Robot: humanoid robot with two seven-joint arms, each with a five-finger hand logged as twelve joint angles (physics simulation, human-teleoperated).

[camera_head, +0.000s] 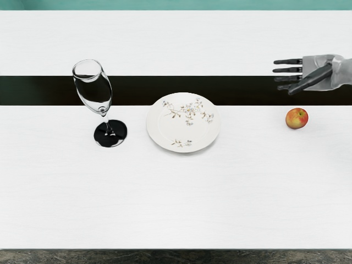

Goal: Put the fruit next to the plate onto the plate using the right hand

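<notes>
apple (pixel 296 118): you see a small round fruit, red blending to yellow, on the table (pixel 176 192) at 3 o'clock from the plate (pixel 158 130), well apart from it.
right hand (pixel 314 72): yours hovers at 1 o'clock from the apple, fingers straight and spread, pointing to 9 o'clock, holding nothing.

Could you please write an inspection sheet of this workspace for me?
Surface: white table, with a black band across it behind the plate.
Job's things: apple on the table right of the plate, apart from it; plate holds nothing.
Clutter: wine glass standing left of the plate.
Robot hands: right robot hand open, up beyond the apple, holding nothing; left not in view.
Cables: nothing seen.
Surroundings: teal strip along the top edge.
</notes>
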